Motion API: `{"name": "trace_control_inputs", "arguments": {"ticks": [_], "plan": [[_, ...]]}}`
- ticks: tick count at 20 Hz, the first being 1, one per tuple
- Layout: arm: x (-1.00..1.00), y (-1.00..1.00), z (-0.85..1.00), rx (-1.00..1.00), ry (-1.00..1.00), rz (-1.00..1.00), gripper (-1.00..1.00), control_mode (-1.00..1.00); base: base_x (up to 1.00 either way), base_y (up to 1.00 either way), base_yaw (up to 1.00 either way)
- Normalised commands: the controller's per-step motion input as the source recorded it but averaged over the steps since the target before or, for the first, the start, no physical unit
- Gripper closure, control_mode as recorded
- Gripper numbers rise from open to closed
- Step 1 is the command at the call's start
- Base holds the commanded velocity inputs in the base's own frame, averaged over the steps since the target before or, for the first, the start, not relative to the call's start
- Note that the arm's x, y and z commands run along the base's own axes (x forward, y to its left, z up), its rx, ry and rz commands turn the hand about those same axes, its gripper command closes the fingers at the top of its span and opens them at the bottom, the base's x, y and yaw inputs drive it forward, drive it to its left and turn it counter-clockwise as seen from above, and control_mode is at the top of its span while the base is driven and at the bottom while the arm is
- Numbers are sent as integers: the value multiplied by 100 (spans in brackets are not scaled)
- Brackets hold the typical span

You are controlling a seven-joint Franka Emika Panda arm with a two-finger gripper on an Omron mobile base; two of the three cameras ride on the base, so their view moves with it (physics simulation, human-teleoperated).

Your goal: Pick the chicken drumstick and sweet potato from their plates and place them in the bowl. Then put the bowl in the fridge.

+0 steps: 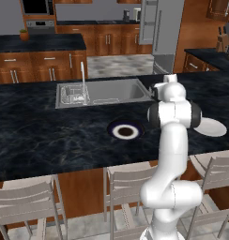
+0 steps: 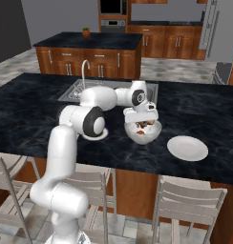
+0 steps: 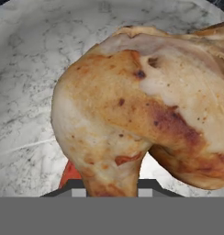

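Right up against the hand camera is the chicken drumstick [image 3: 132,110], golden-brown and sitting in the pale marbled bowl [image 3: 31,92], with a bit of orange, probably the sweet potato [image 3: 70,172], peeking out under it. The dark tips of the pincer [image 3: 111,186] sit on either side of the drumstick's narrow end, so it looks clamped on the drumstick, jaws only a little apart. From the right base camera the pincer [image 2: 143,125] is dipped straight into the bowl [image 2: 143,133], which stands on the dark marble worktop [image 2: 32,119] just in front of the sink [image 2: 73,93]. A plain white plate [image 2: 187,147] lies near the bowl, farther from the sink along the worktop's front edge. The left base camera shows the black-rimmed plate [image 1: 125,131] with a white ring around a dark brown centre, in front of the sink [image 1: 104,91]. The arm hides the bowl there. The steel fridge [image 1: 156,28] stands well beyond the sink, across the kitchen floor, next to the wood cabinets [image 1: 107,42]. Grey chairs [image 1: 27,201] are tucked under the worktop's near edge.
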Motion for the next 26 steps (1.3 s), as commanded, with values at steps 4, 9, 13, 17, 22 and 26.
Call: {"name": "trace_control_inputs", "arguments": {"ticks": [4, 9, 13, 17, 22, 26], "plan": [[0, 0, -19, 0, 0, 0, 100, -100, 0, 0, 0], [-2, 0, -7, 0, -4, 0, 100, -100, 0, 0, 0], [-22, 0, -5, 2, -10, 0, 100, -100, 0, 0, 0], [-24, 1, -3, 2, -12, 0, -100, -100, 0, 0, 0], [-26, 1, -1, 4, -13, 0, -100, -100, 0, 0, 0], [-22, 15, 0, 3, -15, 0, -100, -100, 0, 0, 0]]}}
